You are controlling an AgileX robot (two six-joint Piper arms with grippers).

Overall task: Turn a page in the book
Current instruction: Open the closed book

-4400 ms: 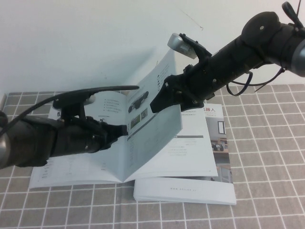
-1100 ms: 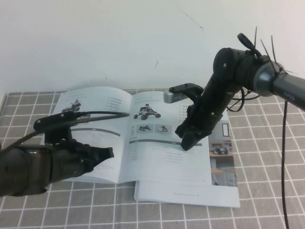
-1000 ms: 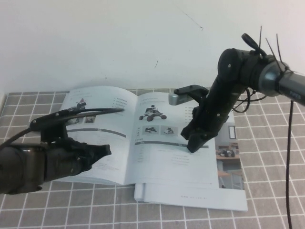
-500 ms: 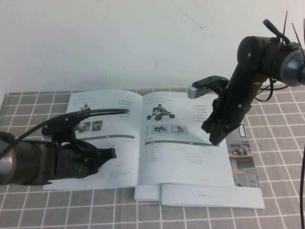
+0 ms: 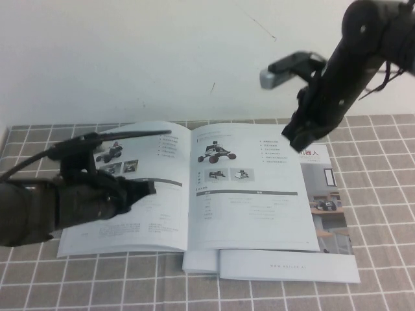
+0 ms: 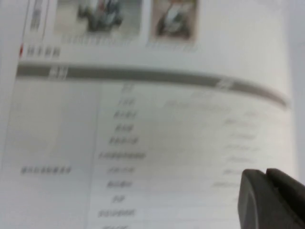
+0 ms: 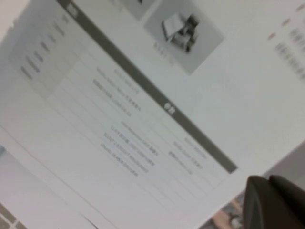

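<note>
Open book (image 5: 194,184) lies on stacked booklets (image 5: 285,262).

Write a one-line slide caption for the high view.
Book lies open flat; right tool hangs raised above the right-hand page, left tool low over the left-hand leaf.

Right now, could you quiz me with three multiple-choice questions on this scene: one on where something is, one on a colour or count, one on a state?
1. Where is the right gripper?
A. Raised above the book's far right corner
B. Pressing the left page
C. Under the table

2. What colour are the bars across the page tables?
A. Red
B. Dark grey
C. Yellow

3. How does the book lie?
A. Closed
B. Open flat
C. Standing on edge

Answers: 1 A, it hangs clear of the paper, while the left gripper sits over the left page. 2 B, grey bars cross both pages. 3 B, both pages lie flat on the booklets beneath.
</note>
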